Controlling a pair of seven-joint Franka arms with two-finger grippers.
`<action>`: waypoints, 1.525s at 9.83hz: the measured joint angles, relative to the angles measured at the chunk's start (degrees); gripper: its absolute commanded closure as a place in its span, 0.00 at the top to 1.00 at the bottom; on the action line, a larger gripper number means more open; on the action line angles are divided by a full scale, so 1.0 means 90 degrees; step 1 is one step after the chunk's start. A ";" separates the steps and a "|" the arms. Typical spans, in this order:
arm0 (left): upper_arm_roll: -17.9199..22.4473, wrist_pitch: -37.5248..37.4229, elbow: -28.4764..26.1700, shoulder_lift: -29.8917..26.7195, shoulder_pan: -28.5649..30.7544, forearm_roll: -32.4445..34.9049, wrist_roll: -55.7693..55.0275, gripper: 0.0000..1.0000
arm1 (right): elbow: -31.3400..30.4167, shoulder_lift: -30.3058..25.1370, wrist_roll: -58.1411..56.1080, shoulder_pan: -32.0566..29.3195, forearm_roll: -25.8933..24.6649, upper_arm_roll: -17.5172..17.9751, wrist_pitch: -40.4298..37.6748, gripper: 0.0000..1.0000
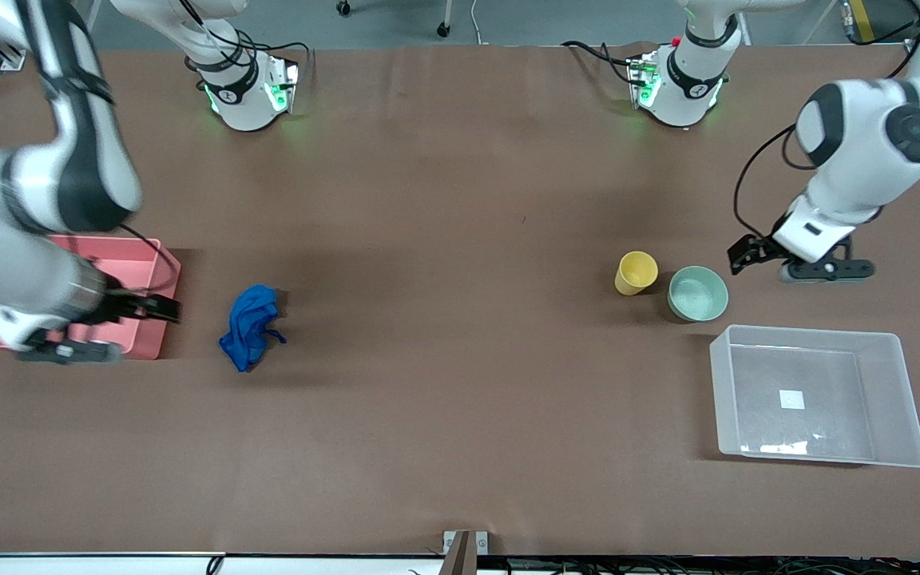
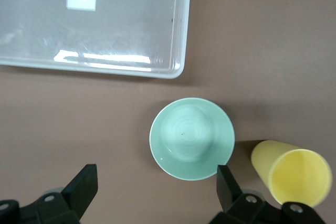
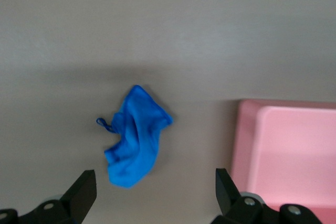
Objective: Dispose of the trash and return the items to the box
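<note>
One blue wad (image 1: 251,326); one cup (image 1: 636,272); one bowl (image 1: 697,293); two bins.

The table (image 1: 460,160) is plain brown. The wad (image 1: 250,326) is bright blue. The cup (image 1: 636,272) is yellow and the bowl (image 1: 697,293) is pale green. One bin (image 1: 144,263) is pink. The box (image 1: 819,395) is see-through, with a small white label (image 1: 792,399).

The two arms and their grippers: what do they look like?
Both arms are glossy white with black joint bands; the bases glow green and trail black cables. The left gripper and the right gripper are black, each with two angular fingers on a grey mount.
</note>
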 measured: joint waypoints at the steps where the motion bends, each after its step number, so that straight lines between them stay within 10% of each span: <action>1: 0.0003 0.0398 -0.0076 0.0347 0.0003 0.0000 0.0000 1.00 | -0.0403 0.0212 0.0000 0.0046 -0.0002 0.0025 0.0778 1.00; 4: 0.0004 0.1533 -0.0080 0.1527 0.0006 0.0000 0.0000 0.92 | -0.1190 0.0850 -0.0001 0.0077 -0.0035 0.0024 0.2462 1.00; 6: 0.0007 0.2043 -0.0064 0.2066 0.0031 0.0000 0.0000 0.15 | -0.1404 0.1047 -0.0001 0.0069 -0.0056 0.0023 0.2715 1.00; 7: 0.0008 0.2127 -0.0054 0.2180 0.0045 0.0000 0.0000 0.00 | -0.1444 0.1094 0.0001 0.0063 -0.0056 0.0022 0.2715 0.97; 12: 0.0008 0.2129 -0.0036 0.2177 0.0053 0.0000 0.0003 0.00 | -0.1533 0.1164 0.0013 0.0055 -0.0049 0.0043 0.2715 0.05; 15: 0.0009 0.1014 -0.0047 0.1460 0.0057 0.0000 0.0024 0.00 | -0.1512 0.1172 0.0103 0.0055 -0.0044 0.0103 0.2721 0.00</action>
